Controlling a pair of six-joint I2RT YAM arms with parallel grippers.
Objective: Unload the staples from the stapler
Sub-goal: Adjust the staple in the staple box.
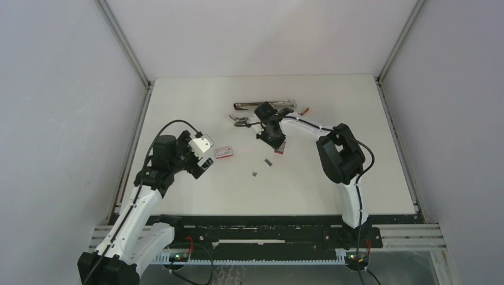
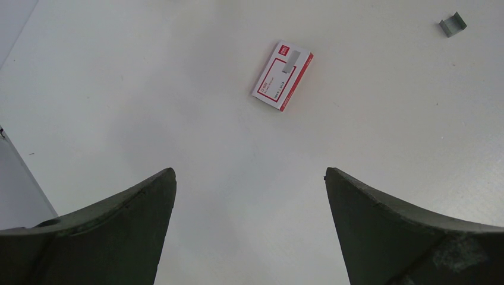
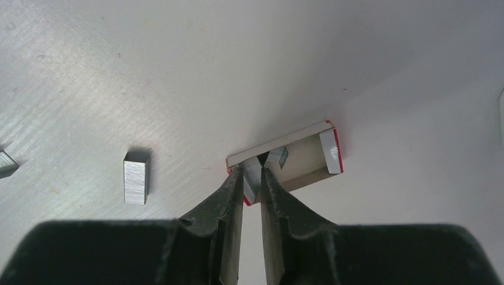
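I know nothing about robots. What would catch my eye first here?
Mid-table, the right gripper has its fingers pinched on a silver strip of staples at a small opened cardboard tray. Another loose strip lies nearby on the white table. The left gripper hovers wide open, facing a red-and-white little box.

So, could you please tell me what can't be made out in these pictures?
- Top view: the right gripper covers the open box; only a red edge shows.
- Right wrist view: the fingers hide most of the staple strip they pinch; another strip is cut off by the left edge.
- Top view: the stapler is too small to show whether staples remain.
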